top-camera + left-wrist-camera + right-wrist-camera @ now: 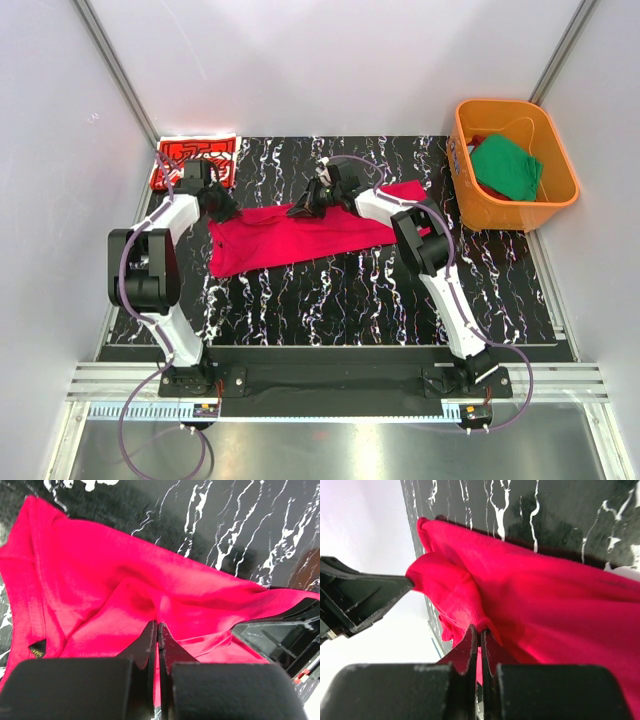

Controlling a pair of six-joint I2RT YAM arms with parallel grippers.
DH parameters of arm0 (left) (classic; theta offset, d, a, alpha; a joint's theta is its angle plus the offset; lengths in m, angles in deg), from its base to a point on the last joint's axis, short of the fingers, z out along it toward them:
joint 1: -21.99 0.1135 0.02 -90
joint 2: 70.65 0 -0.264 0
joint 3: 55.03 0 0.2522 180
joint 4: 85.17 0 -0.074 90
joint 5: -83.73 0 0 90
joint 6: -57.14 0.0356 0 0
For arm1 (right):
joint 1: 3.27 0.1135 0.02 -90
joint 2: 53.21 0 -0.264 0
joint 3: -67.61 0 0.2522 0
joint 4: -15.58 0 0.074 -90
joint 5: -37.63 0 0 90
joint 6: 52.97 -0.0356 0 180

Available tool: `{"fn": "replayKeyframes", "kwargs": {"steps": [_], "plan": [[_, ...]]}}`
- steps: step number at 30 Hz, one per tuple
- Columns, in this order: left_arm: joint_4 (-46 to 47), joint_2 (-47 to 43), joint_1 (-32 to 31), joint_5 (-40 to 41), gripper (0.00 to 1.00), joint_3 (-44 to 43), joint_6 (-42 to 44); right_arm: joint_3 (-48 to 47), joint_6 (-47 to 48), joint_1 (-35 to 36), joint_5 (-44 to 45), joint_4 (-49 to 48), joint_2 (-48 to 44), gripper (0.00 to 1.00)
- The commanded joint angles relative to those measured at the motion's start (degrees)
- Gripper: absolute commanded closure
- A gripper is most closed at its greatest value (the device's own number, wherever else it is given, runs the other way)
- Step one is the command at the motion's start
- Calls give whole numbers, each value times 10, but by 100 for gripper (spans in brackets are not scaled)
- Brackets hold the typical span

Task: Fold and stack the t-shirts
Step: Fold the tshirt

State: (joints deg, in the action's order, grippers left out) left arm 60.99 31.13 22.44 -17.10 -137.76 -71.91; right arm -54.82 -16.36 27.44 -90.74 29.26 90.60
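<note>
Plain crimson t-shirt [290, 240] lies mostly flat in a long strip mid-table on black marbled table [350, 300]. It looks light and limp, likely to sag, and is best taken at the hems. Both arms reach low. Left gripper [157, 625] and right gripper [479, 630] each pinch its far edge. Beyond sit a folded printed red tee [195, 155] and a green tee [505, 168] in an orange tub [515, 215].

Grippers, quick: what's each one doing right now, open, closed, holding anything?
Left gripper: closed, pinching the crimson t-shirt.
Right gripper: closed, pinching the crimson t-shirt too.
</note>
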Motion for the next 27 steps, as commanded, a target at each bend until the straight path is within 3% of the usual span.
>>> {"fn": "replayKeyframes", "kwargs": {"steps": [1,10,18,27], "plan": [[10,3,-1,-16,100,-28,2,-25,-5,-3,-24,-4,1,96],[-13,-64,-1,-18,100,36,6,48,3,-2,-30,-15,-41,96],[-8,-186,-21,-9,100,159,-9,66,14,-1,-36,-12,-55,96],[-9,-227,-25,-8,100,221,-12,76,20,-2,-39,-10,-65,95]]}}
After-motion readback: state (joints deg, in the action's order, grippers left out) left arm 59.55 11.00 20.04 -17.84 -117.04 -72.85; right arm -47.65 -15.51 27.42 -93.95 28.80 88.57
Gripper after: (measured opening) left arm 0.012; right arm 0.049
